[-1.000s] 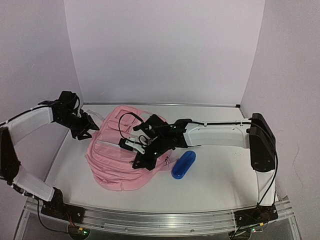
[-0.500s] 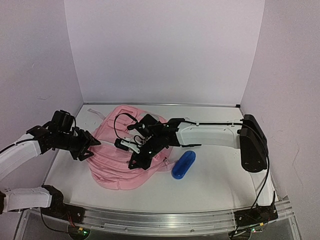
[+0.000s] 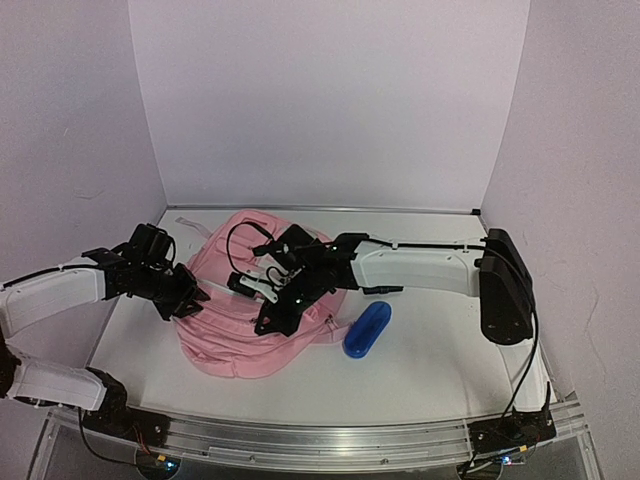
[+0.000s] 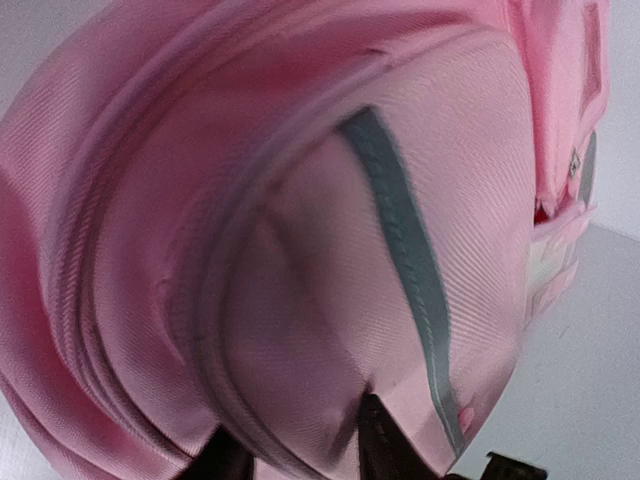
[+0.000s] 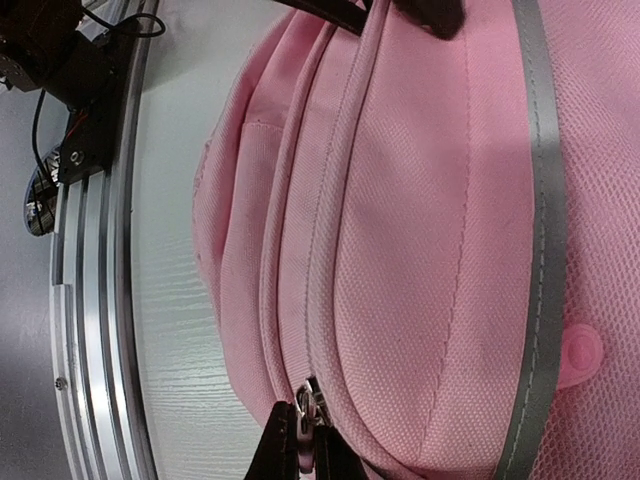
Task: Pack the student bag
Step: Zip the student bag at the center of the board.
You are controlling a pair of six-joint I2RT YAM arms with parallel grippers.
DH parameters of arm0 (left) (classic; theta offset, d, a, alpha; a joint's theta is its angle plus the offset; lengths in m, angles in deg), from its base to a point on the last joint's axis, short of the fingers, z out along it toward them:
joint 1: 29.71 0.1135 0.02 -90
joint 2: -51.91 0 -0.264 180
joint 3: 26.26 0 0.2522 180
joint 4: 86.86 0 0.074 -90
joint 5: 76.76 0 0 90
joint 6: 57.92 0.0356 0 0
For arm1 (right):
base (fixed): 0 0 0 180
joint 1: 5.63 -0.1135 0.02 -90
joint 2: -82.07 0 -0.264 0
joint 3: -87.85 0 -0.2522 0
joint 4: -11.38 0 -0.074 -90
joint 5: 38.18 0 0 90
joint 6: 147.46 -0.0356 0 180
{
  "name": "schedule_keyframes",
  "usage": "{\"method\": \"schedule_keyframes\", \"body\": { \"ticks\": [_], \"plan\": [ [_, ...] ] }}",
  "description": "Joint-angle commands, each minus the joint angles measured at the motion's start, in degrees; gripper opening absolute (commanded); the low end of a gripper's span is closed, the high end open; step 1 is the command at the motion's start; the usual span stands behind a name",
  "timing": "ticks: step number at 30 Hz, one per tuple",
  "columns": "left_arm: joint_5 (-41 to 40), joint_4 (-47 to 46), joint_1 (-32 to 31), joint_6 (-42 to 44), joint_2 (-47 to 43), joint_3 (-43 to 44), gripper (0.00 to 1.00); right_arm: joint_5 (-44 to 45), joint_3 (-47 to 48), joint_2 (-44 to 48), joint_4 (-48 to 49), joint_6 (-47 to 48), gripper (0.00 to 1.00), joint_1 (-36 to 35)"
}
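The student bag (image 3: pixel 235 335) is a soft pink backpack lying flat on the white table, left of centre. My left gripper (image 3: pixel 190 298) is at its left edge. In the left wrist view its black fingers (image 4: pixel 378 440) pinch a fold of the student bag (image 4: pixel 300 200) next to a grey zip seam, and the fabric dents at the right finger. My right gripper (image 3: pixel 268 318) reaches across the bag's front. It is shut on a small metal zipper pull (image 5: pixel 318 420) on a seam of the student bag (image 5: pixel 420 200).
A blue oval case (image 3: pixel 367 329) lies on the table just right of the bag, under my right arm. An aluminium rail (image 3: pixel 300 435) runs along the near table edge. White walls close in the back and both sides.
My left arm has swung in and down against the bag's left edge, and its jaws have narrowed onto the fabric. My right gripper has shifted slightly left, still holding the zipper pull.
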Motion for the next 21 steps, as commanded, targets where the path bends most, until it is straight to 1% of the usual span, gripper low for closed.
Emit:
{"method": "schedule_keyframes", "body": {
  "ticks": [1,3,7,11,13,16,18,21],
  "plan": [
    [-5.5,0.8,-0.2,-1.1,-0.8,2.2,0.12,0.8,1.4,0.8,3.6,0.9,0.00,0.4],
    [-8.0,4.2,-0.1,-1.2,-2.6,2.7,0.01,1.0,-0.7,2.0,3.5,1.6,0.00,1.3],
    [-10.3,10.6,0.6,-0.9,-5.8,2.7,0.00,1.2,-4.2,4.0,2.8,2.8,0.00,4.9],
    [-10.2,13.0,1.2,-0.9,-6.7,2.1,0.00,2.6,-5.8,4.6,2.0,6.1,0.00,9.0],
    [-9.8,13.7,1.8,-0.5,-6.4,2.1,0.00,4.0,-5.0,3.3,1.5,7.7,0.00,10.9],
    [-9.0,14.3,2.9,0.8,-5.3,2.7,0.00,4.3,-1.1,0.9,0.5,7.0,0.00,14.1],
    [-8.7,15.3,3.7,1.9,-4.3,3.6,0.00,4.1,1.2,-0.1,-0.1,6.0,0.00,15.0],
    [-7.8,16.8,5.9,4.3,-3.4,4.9,0.00,3.0,1.6,0.5,0.0,4.7,0.00,15.0]
  ]
}}
